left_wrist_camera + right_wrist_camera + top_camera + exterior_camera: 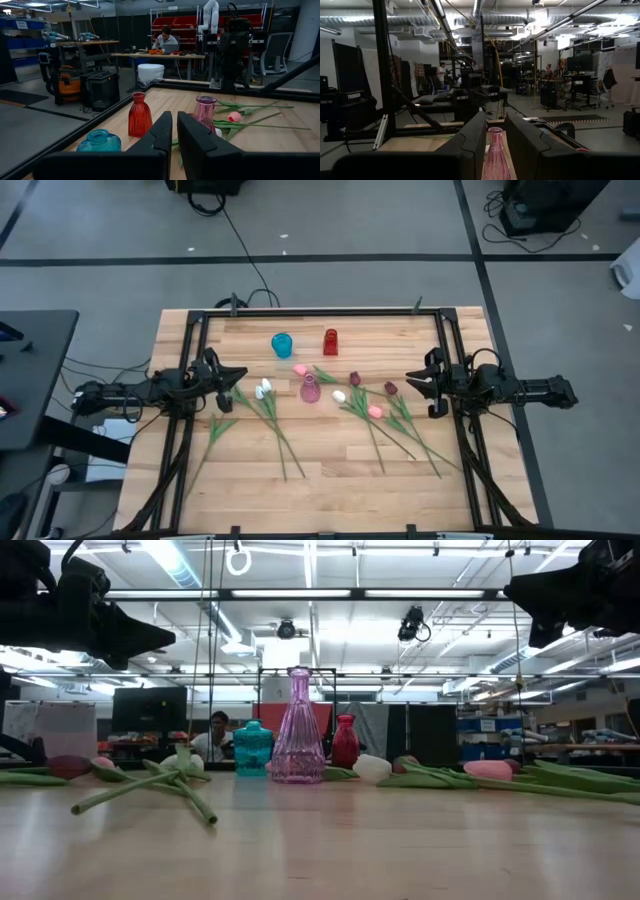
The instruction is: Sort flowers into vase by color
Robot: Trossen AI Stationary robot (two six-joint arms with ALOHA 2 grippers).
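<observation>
Low view cuts off flowers (150, 780) — left claw (238, 377), right claw (412, 380) slightly parted, empty.

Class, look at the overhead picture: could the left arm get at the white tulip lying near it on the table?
Probably yes. The left gripper hangs above the table's left side, and the white tulip lies close beside it with nothing on top; the pink vase stands farther off.
</observation>
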